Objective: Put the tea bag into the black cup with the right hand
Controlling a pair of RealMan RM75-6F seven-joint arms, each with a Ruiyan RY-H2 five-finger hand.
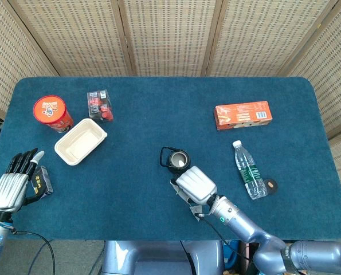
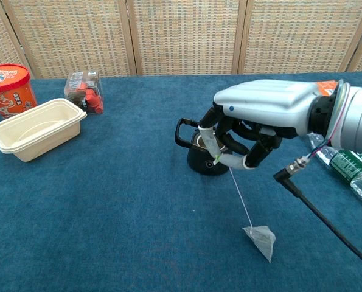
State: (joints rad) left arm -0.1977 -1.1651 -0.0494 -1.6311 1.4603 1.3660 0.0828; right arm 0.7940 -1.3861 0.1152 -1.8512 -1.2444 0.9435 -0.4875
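The black cup (image 1: 175,158) with a handle stands open-topped at mid-table; in the chest view the cup (image 2: 207,159) is partly hidden behind my right hand. My right hand (image 2: 254,121) hovers just in front of and above it, pinching the tea bag's string. The white tea bag (image 2: 261,234) dangles on that string, low over the blue cloth on the near side of the cup. In the head view the bag shows just below my right hand (image 1: 196,184). My left hand (image 1: 12,183) rests at the table's left edge, fingers spread, holding nothing.
A small black box (image 1: 42,182) lies beside my left hand. At back left are a red tub (image 1: 52,112), a cream tray (image 1: 80,141) and a clear snack box (image 1: 100,105). On the right lie an orange carton (image 1: 242,115) and a water bottle (image 1: 249,170).
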